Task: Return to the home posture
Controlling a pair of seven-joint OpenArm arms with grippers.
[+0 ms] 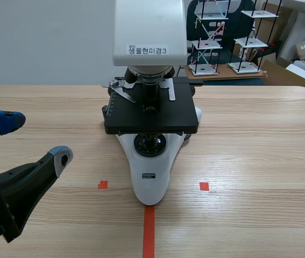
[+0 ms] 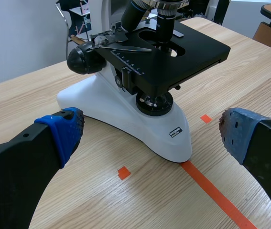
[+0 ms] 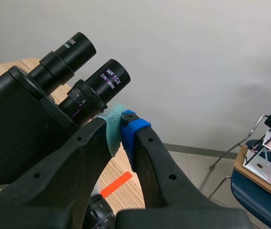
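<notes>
My left arm (image 1: pixel 1 199) comes in low from my left side, and my left gripper (image 1: pixel 35 138) stands wide open, one finger tipped with a blue pad (image 1: pixel 8 120) and the other with a grey pad (image 1: pixel 62 157), nothing held between them. From my left wrist, those two fingers (image 2: pixel 25 162) rise far apart, their dotted pads facing each other. My right gripper (image 3: pixel 121 130) is closed on nothing, its thick black fingers leaning inward until the pale green pad (image 3: pixel 110 132) and its blue neighbour press flat together.
</notes>
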